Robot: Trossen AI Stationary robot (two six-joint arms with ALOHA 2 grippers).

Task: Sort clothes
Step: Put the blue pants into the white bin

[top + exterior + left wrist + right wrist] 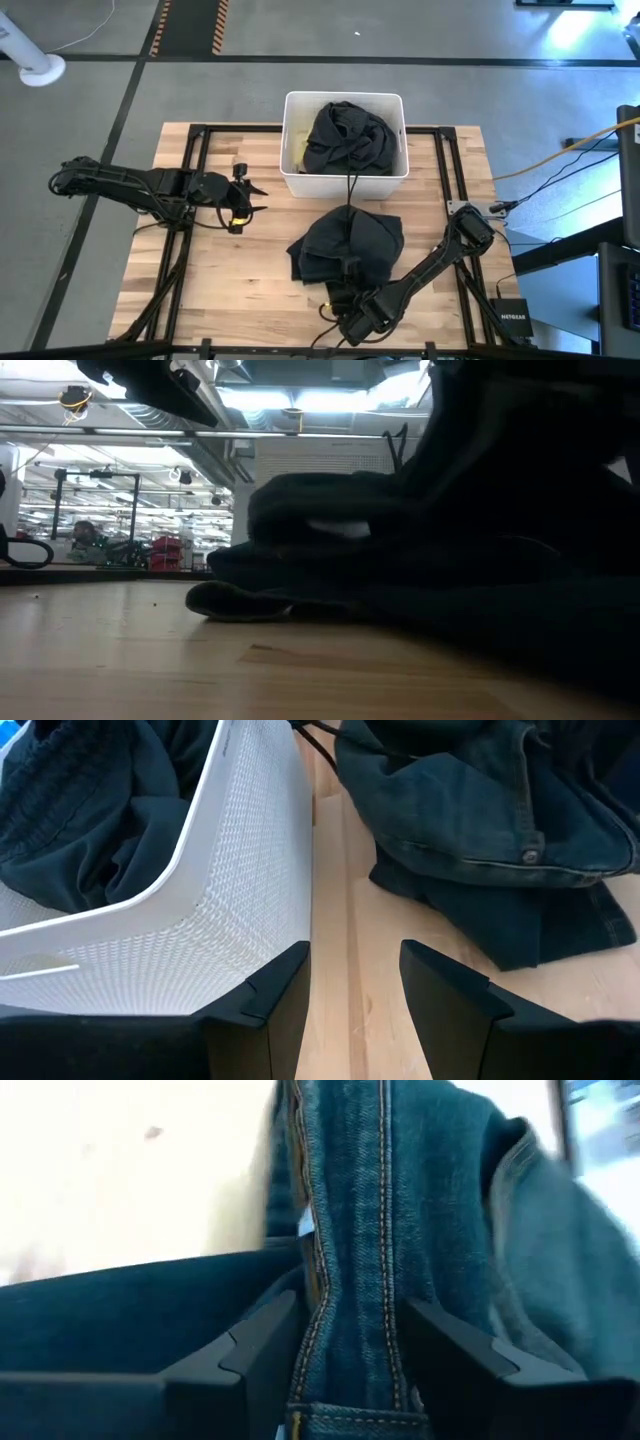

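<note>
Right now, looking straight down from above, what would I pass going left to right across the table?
Left gripper, empty over bare wood → dark garment heap mid-table, with the white bin behind it → right gripper at the heap's near edge, its arm running off right.

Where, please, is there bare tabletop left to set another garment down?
Bare wood lies on the table left of the dark pile, beyond the left pincer, and right of the pile toward the edge. The bin is only partly full; the right pincer crowds the pile's near side.

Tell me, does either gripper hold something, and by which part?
The right gripper holds the dark garment by a stitched seam fold at its near edge. The left gripper holds nothing.
</note>
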